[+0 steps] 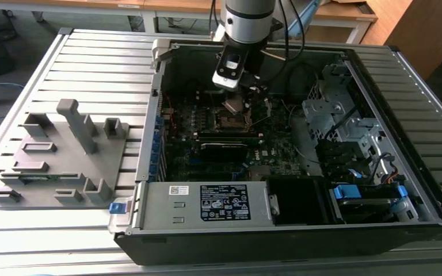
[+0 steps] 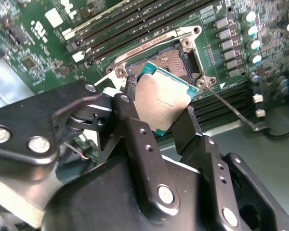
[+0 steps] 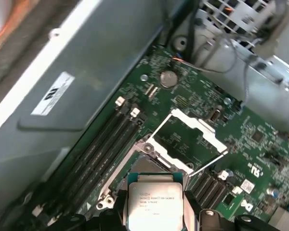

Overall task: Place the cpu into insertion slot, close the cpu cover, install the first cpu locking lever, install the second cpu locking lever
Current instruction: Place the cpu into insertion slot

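The cpu (image 2: 163, 97) hangs in the tool (image 2: 160, 103) (over the insertion slot (image 2: 176, 60)).

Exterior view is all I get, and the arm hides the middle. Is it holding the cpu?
Observer: Yes. In the second wrist view the end effector pinches the cpu by two opposite edges.
Operator: Is it in the slot yet?
Observer: No. The cpu hangs tilted in front of the slot, and the slot's dark middle is uncovered.
Operator: Is the cover in the way?
Observer: No. In the first wrist view the cover stands swung open on the far side of the slot, and you can see the green board through its window.
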`<action>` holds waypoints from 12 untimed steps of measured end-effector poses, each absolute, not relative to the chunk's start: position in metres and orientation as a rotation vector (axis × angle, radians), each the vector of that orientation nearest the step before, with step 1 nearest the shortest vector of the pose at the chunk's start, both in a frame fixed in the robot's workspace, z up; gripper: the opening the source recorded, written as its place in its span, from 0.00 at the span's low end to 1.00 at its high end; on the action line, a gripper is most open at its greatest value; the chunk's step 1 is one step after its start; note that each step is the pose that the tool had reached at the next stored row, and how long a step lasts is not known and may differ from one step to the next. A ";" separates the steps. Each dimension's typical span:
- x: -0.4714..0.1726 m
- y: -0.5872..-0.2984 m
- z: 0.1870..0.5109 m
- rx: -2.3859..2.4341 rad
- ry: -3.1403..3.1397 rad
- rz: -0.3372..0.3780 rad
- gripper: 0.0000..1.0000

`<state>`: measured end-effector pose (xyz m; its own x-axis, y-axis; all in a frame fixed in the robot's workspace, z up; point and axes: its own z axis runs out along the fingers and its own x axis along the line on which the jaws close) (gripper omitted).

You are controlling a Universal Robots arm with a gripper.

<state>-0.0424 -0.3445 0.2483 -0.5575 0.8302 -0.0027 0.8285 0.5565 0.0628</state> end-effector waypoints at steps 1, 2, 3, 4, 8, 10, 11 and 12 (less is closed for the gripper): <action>-0.042 -0.344 0.248 1.487 2.729 0.084 0.54; -0.042 -0.344 0.247 1.511 2.715 0.083 0.54; -0.042 -0.344 0.246 1.536 2.701 0.083 0.54; -0.042 -0.344 0.246 1.561 2.686 0.082 0.54; -0.042 -0.344 0.244 1.656 2.626 0.080 0.54; -0.042 -0.345 0.244 1.680 2.610 0.079 0.54; -0.042 -0.345 0.244 1.681 2.610 0.079 0.54; -0.042 -0.345 0.244 1.681 2.610 0.080 0.54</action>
<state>-0.0425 -0.3445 0.2436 -0.4136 0.9104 -0.0027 0.9086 0.4130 0.0627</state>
